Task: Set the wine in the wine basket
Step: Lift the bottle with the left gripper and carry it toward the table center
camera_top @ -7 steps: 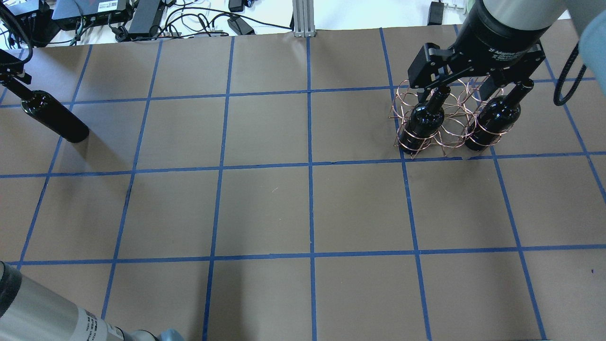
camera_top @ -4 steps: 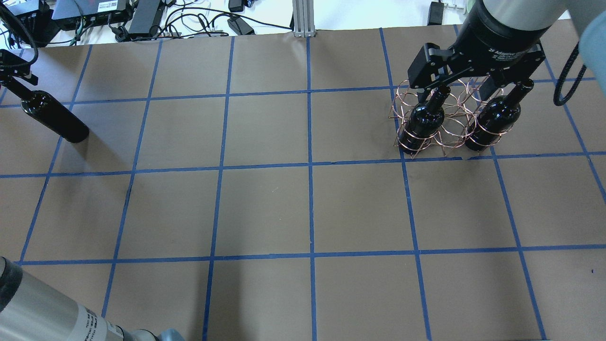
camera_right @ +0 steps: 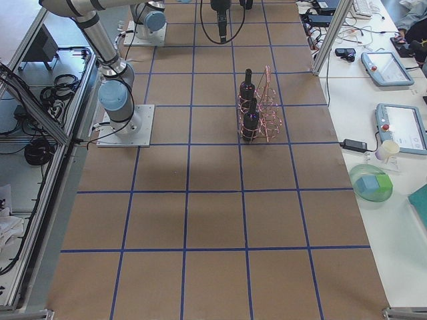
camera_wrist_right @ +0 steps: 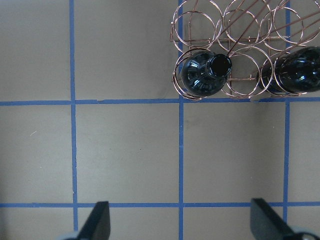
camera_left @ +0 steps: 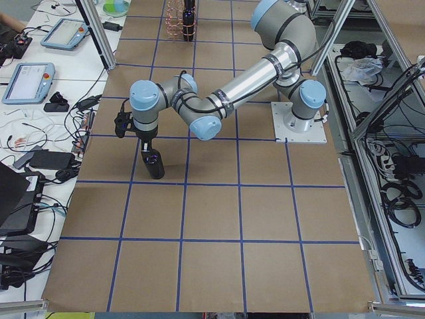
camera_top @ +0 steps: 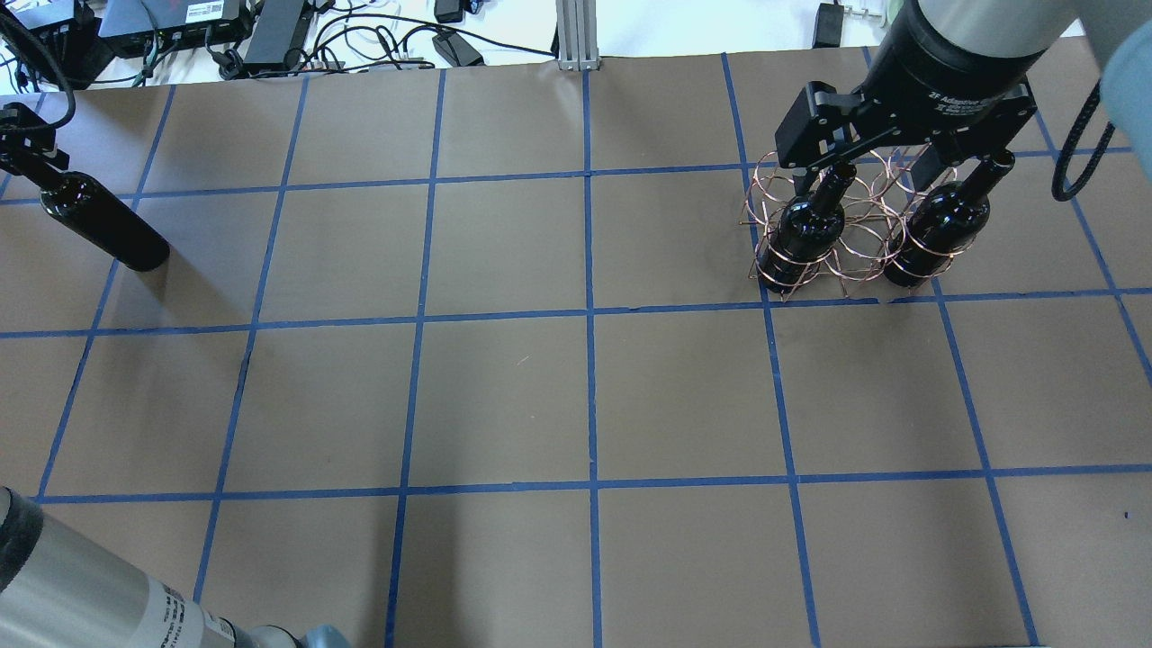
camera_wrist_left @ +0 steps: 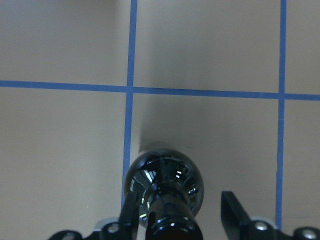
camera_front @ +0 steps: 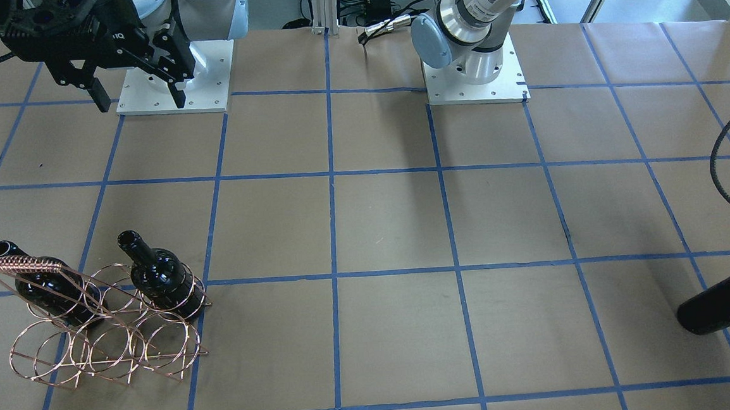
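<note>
A glossy black wine bottle (camera_top: pixel 103 225) stands at the table's left end; it also shows in the front view (camera_front: pixel 726 303), the left side view (camera_left: pixel 154 165) and the left wrist view (camera_wrist_left: pixel 165 185). My left gripper (camera_top: pixel 27 153) (camera_wrist_left: pixel 180 215) is open around its neck, both fingers still apart from it. The copper wire wine basket (camera_top: pixel 846 225) (camera_front: pixel 94 339) (camera_wrist_right: pixel 240 45) holds two more bottles (camera_top: pixel 805 234) (camera_top: pixel 936 229). My right gripper (camera_top: pixel 900 148) (camera_front: pixel 139 95) hangs open and empty above the basket.
Cables and power supplies (camera_top: pixel 270 27) lie beyond the table's far edge beside an aluminium post (camera_top: pixel 576 36). The arm bases (camera_front: pixel 474 78) (camera_front: pixel 173 77) stand on the robot's side. Blue tape lines grid the brown table (camera_top: pixel 504 396).
My left gripper has come down a little further over the lone bottle's neck. The bottle, the basket and the right gripper have not moved.
</note>
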